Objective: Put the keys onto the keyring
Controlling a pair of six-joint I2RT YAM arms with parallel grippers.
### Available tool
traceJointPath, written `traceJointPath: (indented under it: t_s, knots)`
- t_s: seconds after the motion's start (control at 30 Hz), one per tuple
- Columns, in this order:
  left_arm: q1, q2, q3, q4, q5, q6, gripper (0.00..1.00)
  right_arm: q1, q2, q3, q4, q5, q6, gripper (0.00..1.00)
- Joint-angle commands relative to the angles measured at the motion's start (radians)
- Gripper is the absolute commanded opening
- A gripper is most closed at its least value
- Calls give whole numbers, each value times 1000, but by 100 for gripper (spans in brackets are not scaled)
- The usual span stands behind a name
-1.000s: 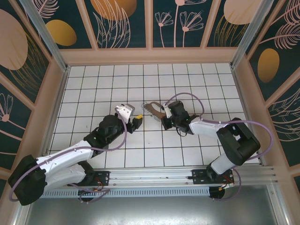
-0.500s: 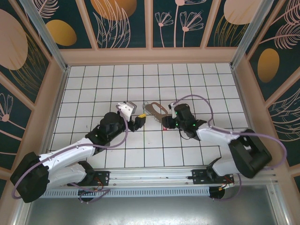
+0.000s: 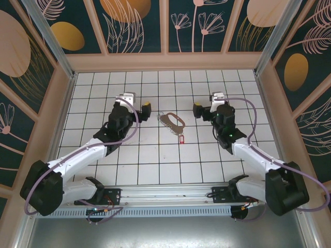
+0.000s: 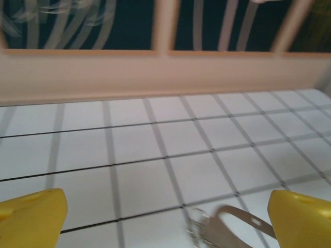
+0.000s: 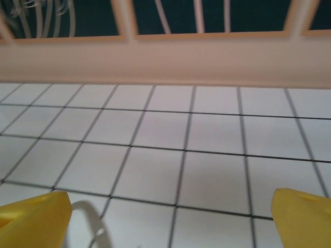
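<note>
Keys: one small red-headed piece (image 3: 181, 139) lies flat on the white tiled tabletop (image 3: 155, 82), near the middle, on the side of the keyring nearer the arm bases.
Key metal part: a thin silvery bit runs from the red head up toward the loop's near edge; whether it is threaded on or merely touching cannot be told from the top view.
Keyring: the pale tan-silver oval loop (image 3: 172, 121) lies flat between the two arms, its long axis slanted, with a bumpy row along its left end.
Keyring in left wrist view: part of the loop (image 4: 227, 230) shows blurred at the bottom edge, right of centre, on the tiles and clear of both yellow tips.
Left pincer: (image 3: 144, 111) sits just left of the keyring and apart from it; in its own camera (image 4: 165, 219) the yellow fingertips (image 4: 31, 217) stand wide apart with tiles and part of the keyring in view between them.
Right pincer: (image 3: 202, 106) sits right of the keyring, a little farther off; in its own camera (image 5: 168, 219) the yellow fingertips (image 5: 302, 217) are spread wide, holding nothing.
Right wrist detail: a pale curved strip (image 5: 90, 222) beside the left tip is too blurred to identify.
</note>
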Motion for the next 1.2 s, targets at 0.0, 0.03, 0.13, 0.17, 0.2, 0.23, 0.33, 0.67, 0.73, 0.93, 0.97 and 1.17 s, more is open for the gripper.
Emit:
traceJointPath:
  t_s: [0.0, 0.03, 0.13, 0.17, 0.2, 0.23, 0.33, 0.67, 0.73, 0.93, 0.97, 1.17]
  knots:
    - [30, 22, 18, -4, -309, -13, 99, -64, 77, -30, 158, 106, -14, 99]
    - [58, 22, 7, 22, -284, 12, 99, -88, 90, -36, 169, 119, -6, 99]
    - [147, 13, -69, 150, -283, 49, 99, -141, 143, -65, 249, 155, -9, 99]
    - [185, 19, -82, 163, -300, 49, 99, -160, 160, -80, 290, 148, -16, 99]
    - [216, 29, -91, 166, -325, 49, 99, -172, 171, -102, 339, 140, -31, 99]
    - [248, 42, -98, 163, -345, 55, 99, -178, 177, -143, 420, 133, -68, 99]
    - [324, 93, -86, 112, -309, 62, 99, -193, 184, -219, 591, 132, -145, 99]
    - [372, 270, -144, 309, -354, 112, 99, -221, 180, -214, 489, 11, -243, 99]
    - [372, 279, -196, 426, -315, 151, 99, -227, 142, -272, 526, -37, -209, 99]
    - [389, 333, -270, 684, -292, 259, 99, -323, 212, -366, 775, -118, -117, 99]
    - [411, 330, -290, 701, -263, 233, 99, -337, 243, -369, 805, -135, -107, 99]
    - [485, 276, -398, 824, -85, 184, 99, -362, 375, -422, 1011, -89, -64, 99]
